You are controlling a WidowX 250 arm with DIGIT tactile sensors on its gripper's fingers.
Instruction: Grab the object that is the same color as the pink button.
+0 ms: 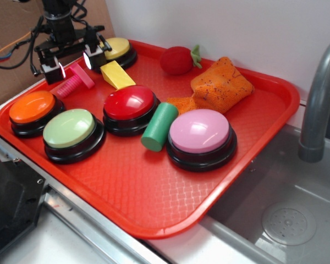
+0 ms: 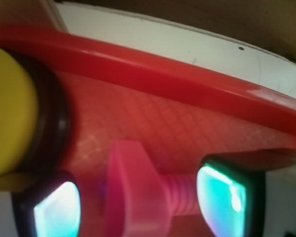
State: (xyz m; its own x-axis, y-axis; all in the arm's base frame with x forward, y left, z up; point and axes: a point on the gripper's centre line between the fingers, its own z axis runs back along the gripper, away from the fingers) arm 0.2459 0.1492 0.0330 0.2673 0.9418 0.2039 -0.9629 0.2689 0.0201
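Fingertips (image 2: 222, 202) of the gripper (image 1: 73, 64) stand apart, open, one on either side of the pink toy bolt (image 2: 138, 190). In the wrist view the bolt's flat head lies between the two glowing pads and its ribbed shaft runs toward the right-hand pad; whether either pad touches it I cannot tell. The bolt rests flat on the red tray (image 1: 154, 198), in the tray's far left corner.

Nearer the camera in the exterior view sit the green button (image 1: 70, 129) and the orange button (image 1: 32, 107), then the red button (image 1: 130, 103), a green cylinder (image 1: 159, 126) and the pink button (image 1: 200, 132), all but the orange button well apart from the bolt. Just beside the gripper lie a yellow wedge block (image 1: 117, 75) and a yellow button (image 1: 119, 48), so room on that side is tight. The tray's raised rim runs close behind the bolt.

Above it the arm comes down nearly upright, cables trailing off to the left.
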